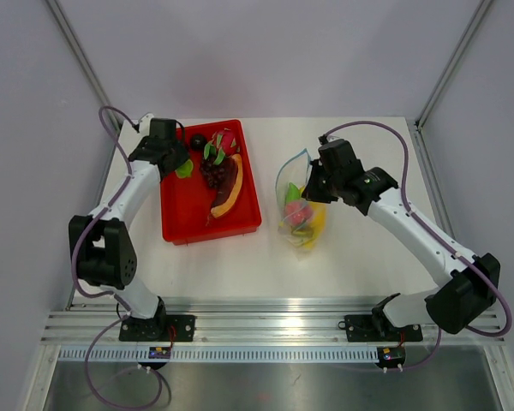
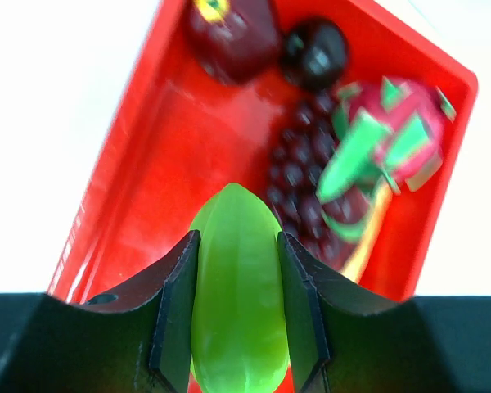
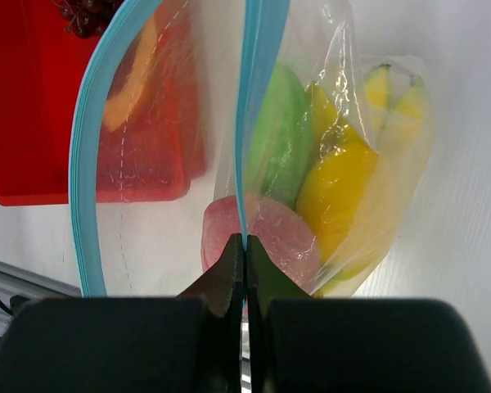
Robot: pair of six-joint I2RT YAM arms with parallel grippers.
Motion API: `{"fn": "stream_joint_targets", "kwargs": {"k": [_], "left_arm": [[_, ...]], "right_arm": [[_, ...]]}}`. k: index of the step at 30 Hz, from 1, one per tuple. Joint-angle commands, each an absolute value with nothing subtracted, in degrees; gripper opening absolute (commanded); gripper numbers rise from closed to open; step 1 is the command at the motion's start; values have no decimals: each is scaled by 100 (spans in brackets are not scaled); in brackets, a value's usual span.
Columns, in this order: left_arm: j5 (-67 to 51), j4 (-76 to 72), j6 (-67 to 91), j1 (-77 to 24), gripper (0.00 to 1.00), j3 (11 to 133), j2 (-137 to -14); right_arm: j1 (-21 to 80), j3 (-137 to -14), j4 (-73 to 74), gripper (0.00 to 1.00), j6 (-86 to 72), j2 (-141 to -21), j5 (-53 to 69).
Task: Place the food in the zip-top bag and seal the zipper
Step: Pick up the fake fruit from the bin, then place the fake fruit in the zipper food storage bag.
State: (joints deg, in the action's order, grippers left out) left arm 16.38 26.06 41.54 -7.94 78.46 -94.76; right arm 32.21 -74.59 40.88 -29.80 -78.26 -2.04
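The left gripper hangs over the far left corner of the red tray, just inside its rim. Its jaws are partly closed on a smooth green fruit, pressing on both of its sides. In the tray lie purple grapes, two dark red round fruits, a pink fruit with green leaves and an orange papaya slice.

The zip-top bag sits on the counter to the right of the tray, with a strip of bare counter between them. The right gripper has its jaws pressed tight together on the bag's blue-teal zipper, pinching one lip. The other lip bows away in a wide loop, so the mouth gapes open. Inside are a yellow banana bunch, a green piece and a pinkish round piece, perhaps a fruit slice. The counter in front of the tray and the bag is bare to the near edge.
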Motion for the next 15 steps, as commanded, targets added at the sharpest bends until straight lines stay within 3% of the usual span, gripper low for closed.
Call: {"fn": "stream_joint_targets", "kwargs": {"k": [1, 9, 15], "left_arm": [[1197, 2435, 3911, -1063, 30, 7586, -8695], [238, 2057, 3718, -1695, 31, 7461, -8069], [-139, 2083, 3735, -2960, 31, 8208, -8173]], "right_arm": [[3234, -7444, 3700, 0, -3076, -7875, -26], [3243, -7331, 3560, 0, -3190, -7875, -26], [3243, -7216, 3595, 0, -3208, -7744, 88]]}}
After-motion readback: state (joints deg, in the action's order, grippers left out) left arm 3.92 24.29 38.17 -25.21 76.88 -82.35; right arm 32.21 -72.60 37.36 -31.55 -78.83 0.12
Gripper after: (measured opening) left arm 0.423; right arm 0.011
